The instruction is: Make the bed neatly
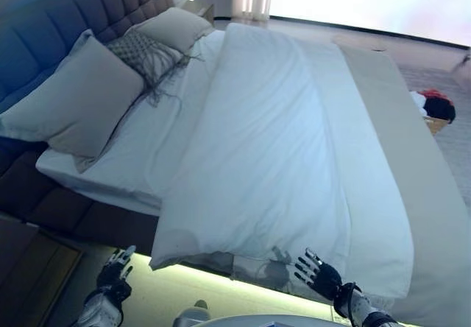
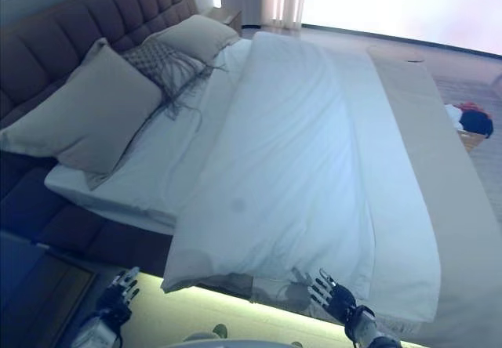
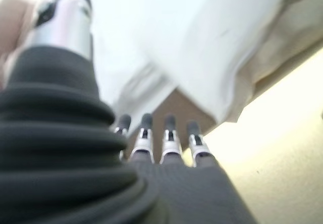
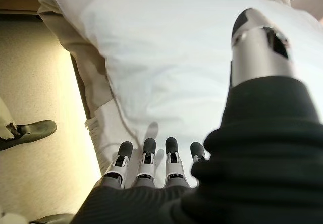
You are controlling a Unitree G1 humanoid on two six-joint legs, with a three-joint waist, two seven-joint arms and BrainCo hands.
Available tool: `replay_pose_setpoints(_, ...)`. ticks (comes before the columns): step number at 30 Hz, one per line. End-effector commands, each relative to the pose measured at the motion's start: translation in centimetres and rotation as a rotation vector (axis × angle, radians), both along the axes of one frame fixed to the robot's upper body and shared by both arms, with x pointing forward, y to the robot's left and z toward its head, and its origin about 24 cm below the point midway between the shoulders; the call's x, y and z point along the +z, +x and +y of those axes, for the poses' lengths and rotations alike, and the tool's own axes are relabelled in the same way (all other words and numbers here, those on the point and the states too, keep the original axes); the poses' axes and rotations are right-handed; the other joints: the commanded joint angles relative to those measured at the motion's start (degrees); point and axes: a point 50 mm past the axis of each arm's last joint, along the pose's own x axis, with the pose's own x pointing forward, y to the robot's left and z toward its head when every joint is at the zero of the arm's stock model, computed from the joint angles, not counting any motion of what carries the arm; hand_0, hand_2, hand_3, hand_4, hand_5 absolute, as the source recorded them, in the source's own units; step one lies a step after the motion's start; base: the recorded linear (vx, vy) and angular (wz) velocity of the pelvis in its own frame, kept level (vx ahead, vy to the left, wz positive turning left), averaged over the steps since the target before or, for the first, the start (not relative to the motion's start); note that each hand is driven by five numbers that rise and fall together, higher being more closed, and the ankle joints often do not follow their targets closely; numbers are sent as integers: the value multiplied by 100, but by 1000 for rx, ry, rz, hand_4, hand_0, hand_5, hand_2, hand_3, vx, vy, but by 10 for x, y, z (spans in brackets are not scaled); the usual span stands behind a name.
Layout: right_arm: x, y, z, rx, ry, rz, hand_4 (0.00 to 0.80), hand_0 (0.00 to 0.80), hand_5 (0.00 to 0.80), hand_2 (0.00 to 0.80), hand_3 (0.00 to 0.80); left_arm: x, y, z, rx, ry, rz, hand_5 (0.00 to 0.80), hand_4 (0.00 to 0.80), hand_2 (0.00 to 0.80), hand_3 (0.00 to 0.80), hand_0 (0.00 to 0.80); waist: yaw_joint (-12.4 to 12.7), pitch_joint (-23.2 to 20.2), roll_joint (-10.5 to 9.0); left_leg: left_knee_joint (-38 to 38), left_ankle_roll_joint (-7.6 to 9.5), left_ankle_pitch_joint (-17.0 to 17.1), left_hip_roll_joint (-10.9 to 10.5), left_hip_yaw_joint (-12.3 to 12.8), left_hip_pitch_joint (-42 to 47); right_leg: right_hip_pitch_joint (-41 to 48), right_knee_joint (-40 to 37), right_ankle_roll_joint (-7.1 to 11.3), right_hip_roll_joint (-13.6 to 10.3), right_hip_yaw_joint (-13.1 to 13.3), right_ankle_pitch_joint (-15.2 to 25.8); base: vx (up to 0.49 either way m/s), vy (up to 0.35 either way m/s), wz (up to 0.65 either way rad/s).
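Right hand: the right hand [image 1: 321, 275] hovers at the near edge of the bed, fingers [image 4: 147, 156] straight and spread, holding nothing.
Left hand: the left hand [image 1: 114, 270] hangs low beside the bed over the floor, fingers straight and relaxed, nothing in it.
White quilted duvet: the duvet [image 1: 272, 150] lies spread over the mattress just ahead of the right hand's fingertips; its near edge hangs over the bedside between the two hands, closer to the right one; whether the fingertips touch it cannot be told.
Beige bed runner: a long beige cloth band [image 1: 412, 157] lies along the far side of the duvet from the left hand, beyond the right hand.
Pillows: a large grey square pillow [image 1: 77, 102], a dark patterned fringed cushion [image 1: 143, 54] and a second pale pillow [image 1: 173, 29] lean by the dark tufted upholstered headboard [image 1: 66, 18], well ahead of the left hand.
White fitted sheet: bare sheet [image 1: 140, 150] shows between the pillows and the duvet.
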Motion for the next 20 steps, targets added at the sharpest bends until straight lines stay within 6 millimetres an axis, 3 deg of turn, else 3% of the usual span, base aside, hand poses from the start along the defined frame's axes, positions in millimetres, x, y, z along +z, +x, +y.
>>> replay_pose_setpoints(1,-3,1,4,-53,2,-1,0,0,0,0,0,-7,16,-25,-219,100,61,0,0,0,0,0,-144,-97,105,-6,-1,-100,-36,104,-152,-71,2,244,-165,-19,103,67,-15,-17)
replay_pose_setpoints(5,-14,-24,5,-67,-63,115,0,0,0,0,0,-24,-1,-49,-317,54,191,0,0,0,0,0,-413,-135,143,-6,28,-172,24,336,22,-16,2,202,-93,201,63,76,1,-31)
replay_pose_setpoints(8,-23,-47,11,56,-145,248,0,0,0,0,0,-36,-15,-78,-410,4,284,0,0,0,0,0,-578,-126,156,-6,62,-232,45,451,148,25,2,159,-27,376,35,81,-12,-32)
replay_pose_setpoints(12,-26,-56,18,172,-173,289,0,0,0,0,0,-43,-26,-98,-501,-31,334,0,0,0,0,0,-638,-112,154,-6,76,-271,61,506,258,80,2,129,20,473,14,72,-29,-33)
replay_pose_setpoints(16,-26,-58,15,214,-194,302,0,0,0,0,0,-45,-33,-103,-602,-8,369,0,0,0,0,0,-700,-106,147,-6,82,-307,79,516,321,104,2,125,60,578,-5,47,-25,-9)
replay_pose_setpoints(20,-24,-50,12,289,-219,286,0,0,0,0,0,-43,-27,-93,-562,-5,373,0,0,0,0,0,-713,-91,156,3,70,-310,89,490,348,121,2,123,72,629,-19,29,-8,-10)
